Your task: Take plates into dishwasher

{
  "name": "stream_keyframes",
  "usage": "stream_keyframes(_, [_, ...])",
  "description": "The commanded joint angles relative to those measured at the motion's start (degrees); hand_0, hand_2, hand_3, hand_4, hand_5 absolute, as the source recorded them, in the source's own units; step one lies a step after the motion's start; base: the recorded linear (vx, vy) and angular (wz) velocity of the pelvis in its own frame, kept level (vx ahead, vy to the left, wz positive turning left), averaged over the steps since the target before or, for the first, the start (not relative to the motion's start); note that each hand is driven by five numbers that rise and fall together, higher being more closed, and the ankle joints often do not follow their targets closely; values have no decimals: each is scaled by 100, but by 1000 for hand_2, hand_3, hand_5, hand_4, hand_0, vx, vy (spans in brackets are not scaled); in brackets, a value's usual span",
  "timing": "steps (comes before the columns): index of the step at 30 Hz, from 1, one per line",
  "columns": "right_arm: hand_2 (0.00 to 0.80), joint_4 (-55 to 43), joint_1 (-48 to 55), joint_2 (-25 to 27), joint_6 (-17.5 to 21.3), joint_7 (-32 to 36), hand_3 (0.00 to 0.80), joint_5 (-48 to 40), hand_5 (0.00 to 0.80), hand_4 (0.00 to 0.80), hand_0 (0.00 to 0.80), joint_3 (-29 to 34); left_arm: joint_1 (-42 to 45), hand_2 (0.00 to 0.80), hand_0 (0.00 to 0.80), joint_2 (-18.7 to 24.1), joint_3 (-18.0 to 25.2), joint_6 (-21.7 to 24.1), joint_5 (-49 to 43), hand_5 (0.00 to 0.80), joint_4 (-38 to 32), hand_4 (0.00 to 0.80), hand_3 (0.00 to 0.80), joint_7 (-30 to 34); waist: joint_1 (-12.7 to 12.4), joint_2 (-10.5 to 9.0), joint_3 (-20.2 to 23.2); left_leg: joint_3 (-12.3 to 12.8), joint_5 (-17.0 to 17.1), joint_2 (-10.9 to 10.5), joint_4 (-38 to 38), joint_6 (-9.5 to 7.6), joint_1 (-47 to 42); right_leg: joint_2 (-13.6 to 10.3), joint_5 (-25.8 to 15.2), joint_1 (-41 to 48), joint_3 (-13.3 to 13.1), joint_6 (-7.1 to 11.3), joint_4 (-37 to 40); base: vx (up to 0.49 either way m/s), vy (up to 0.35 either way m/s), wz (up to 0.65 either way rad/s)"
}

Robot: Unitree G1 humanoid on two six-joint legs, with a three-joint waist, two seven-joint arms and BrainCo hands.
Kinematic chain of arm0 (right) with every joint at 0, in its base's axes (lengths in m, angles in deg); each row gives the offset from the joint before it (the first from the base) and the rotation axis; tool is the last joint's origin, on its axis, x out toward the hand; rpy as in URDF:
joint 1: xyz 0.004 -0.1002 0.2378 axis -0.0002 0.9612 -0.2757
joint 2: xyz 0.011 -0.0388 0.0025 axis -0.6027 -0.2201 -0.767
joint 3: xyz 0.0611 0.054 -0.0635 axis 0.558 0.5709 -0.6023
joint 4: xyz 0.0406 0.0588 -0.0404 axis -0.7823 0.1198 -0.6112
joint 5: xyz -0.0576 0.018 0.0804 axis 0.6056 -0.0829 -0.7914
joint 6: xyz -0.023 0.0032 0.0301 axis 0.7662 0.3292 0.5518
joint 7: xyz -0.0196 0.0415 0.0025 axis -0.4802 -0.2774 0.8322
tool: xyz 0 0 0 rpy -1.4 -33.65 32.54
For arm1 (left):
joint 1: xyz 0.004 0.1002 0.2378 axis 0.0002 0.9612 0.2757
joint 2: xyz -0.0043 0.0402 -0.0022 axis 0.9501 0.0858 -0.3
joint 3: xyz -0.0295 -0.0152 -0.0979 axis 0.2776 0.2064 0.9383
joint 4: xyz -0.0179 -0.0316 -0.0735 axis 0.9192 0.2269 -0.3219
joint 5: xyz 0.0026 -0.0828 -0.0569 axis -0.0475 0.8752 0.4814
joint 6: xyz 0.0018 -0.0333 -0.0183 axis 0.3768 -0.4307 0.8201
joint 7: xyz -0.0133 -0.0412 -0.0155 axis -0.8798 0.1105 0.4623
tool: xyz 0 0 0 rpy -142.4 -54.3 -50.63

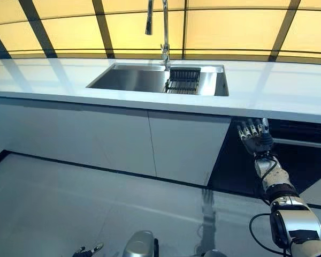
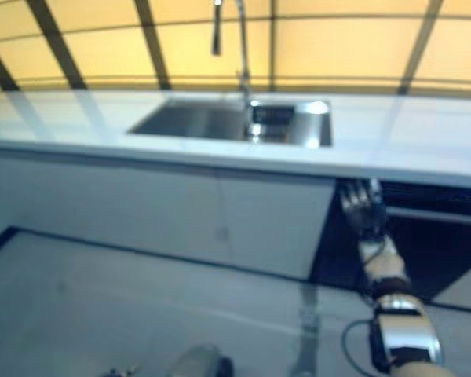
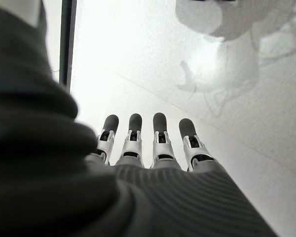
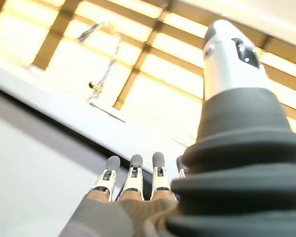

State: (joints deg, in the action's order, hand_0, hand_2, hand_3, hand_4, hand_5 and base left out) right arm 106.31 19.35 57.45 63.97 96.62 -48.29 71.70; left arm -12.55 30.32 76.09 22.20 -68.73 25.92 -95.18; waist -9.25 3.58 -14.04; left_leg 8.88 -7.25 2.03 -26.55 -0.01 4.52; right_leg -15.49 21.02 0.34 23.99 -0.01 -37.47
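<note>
No plate shows in any view. My right hand [image 1: 255, 136] is raised, fingers straight and open, holding nothing. It stands just under the white counter's edge, in front of the dark dishwasher opening [image 1: 302, 158] at the right. In the right wrist view its fingers [image 4: 133, 177] point up toward the counter and the tap. My left hand [image 1: 89, 250] hangs low near the floor at the bottom of the left eye view. Its fingers [image 3: 160, 140] are straight over the pale floor and empty.
A steel sink [image 1: 131, 79] is set in the white counter [image 1: 43, 80], with a black rack [image 1: 182, 81] in its right part and a tall tap [image 1: 163, 27] behind. White cabinet doors [image 1: 123, 139] run below. A pale panel [image 1: 320, 191] lies low at the far right.
</note>
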Motion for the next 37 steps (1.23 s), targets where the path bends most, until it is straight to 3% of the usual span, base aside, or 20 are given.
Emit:
stream_keyframes(1, [0,506,-144,274,-309,-124,0,1362,0,0,0,-25,-153,0,0,183,29,205,-174,0,10,0,0,40,-114,-167,62,122,77,142,233,39,-60,242,-1195,521,-95,206,1420,-166,32,-9])
stream_keyframes(5, [0,1122,156,258,-494,56,0,2574,0,0,0,-420,-367,0,0,156,43,298,-136,0,200,0,0,-12,-15,-308,257,112,459,39,1223,135,-374,474,-1655,566,-194,362,2381,-95,17,-13])
stream_keyframes(10, [0,1347,588,104,-593,272,0,3176,0,0,0,-787,-549,0,0,81,18,373,63,0,361,0,0,-72,72,-397,521,0,889,-52,2375,197,-682,695,-2106,595,-317,495,3307,-68,26,-16])
stream_keyframes(13, [0,1448,1193,-57,-451,456,0,3655,0,0,0,-881,-680,0,0,-6,-27,333,-68,0,454,0,0,-132,169,-461,719,23,1048,-78,2969,200,-819,826,-2300,623,-355,532,3790,-40,43,-9])
stream_keyframes(19, [0,1506,2029,-452,30,134,0,4883,0,0,0,-1150,-909,0,0,-65,-291,73,-967,0,717,0,0,-300,369,-557,969,63,1016,-84,3155,195,-811,925,-2475,606,-404,565,4209,-1,6,0])
stream_keyframes(20, [0,1535,2209,-610,101,-40,0,5505,0,0,0,-1446,-973,0,0,-39,-627,-234,-1950,0,905,0,0,-517,463,-573,1014,120,984,-69,3155,184,-839,925,-2483,602,-473,576,4222,-4,34,-7])
stream_keyframes(23, [0,1552,2390,-749,112,-412,0,6368,0,0,0,-1774,-1041,0,0,-37,-920,-604,-2222,0,972,0,0,-388,559,-585,1074,168,948,-52,3155,165,-851,934,-2457,579,-524,579,4193,8,33,-12])
stream_keyframes(28, [0,1830,2795,-1209,-249,-637,0,5794,0,0,0,-1681,-1048,0,0,-322,-1004,-1078,-2023,0,1142,0,0,-126,696,-607,1121,237,837,-57,3155,89,-985,930,-2415,620,-607,592,4151,54,33,-10])
stream_keyframes(32, [0,1930,2981,-1434,-232,-885,0,5768,0,0,0,-1448,-893,0,0,-570,-939,-1054,-1969,0,1219,0,0,-63,743,-601,1116,257,771,-69,3155,56,-1042,934,-2409,636,-669,617,4147,25,26,-8])
stream_keyframes(37, [0,1907,2931,-1539,-263,-862,0,6035,0,0,0,-1656,-843,0,0,-611,-1046,-969,-2004,0,1145,0,0,-124,714,-600,1080,245,727,-90,3155,30,-1075,932,-2376,666,-680,631,4131,-1,14,-5])
